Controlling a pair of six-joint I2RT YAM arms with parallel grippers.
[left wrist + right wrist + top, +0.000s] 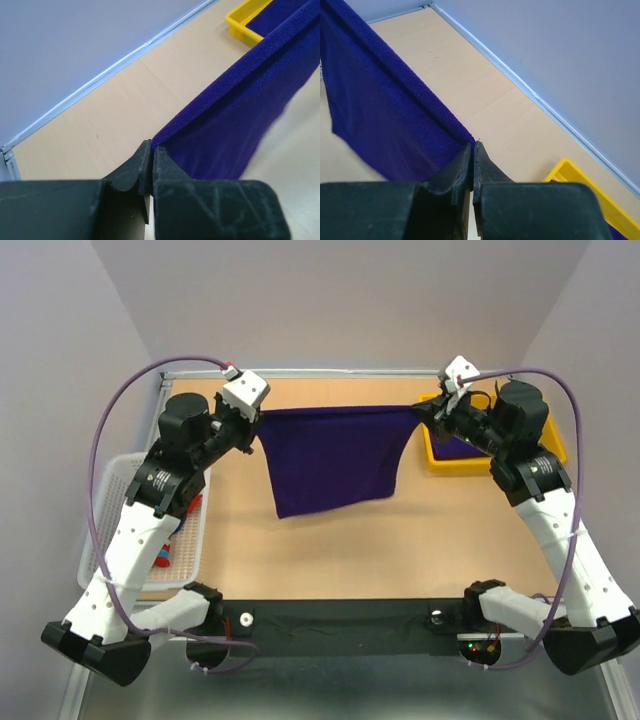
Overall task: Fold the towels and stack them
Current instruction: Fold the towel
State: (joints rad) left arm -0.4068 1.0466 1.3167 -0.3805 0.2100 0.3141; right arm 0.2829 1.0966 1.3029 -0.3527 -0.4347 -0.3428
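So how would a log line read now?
left gripper: shut on purple towel corner | right gripper: shut on other corner | towel: stretched between them

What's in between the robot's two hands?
A purple towel, stretched from the left gripper to the right gripper, each pinching a top corner. The top view shows it best.

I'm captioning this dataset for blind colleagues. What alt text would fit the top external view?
The left arm and right arm hold a deep purple towel stretched between them over the table, jaws shut on its top corners. A yellow tray lies by the right arm, a white mesh basket by the left.
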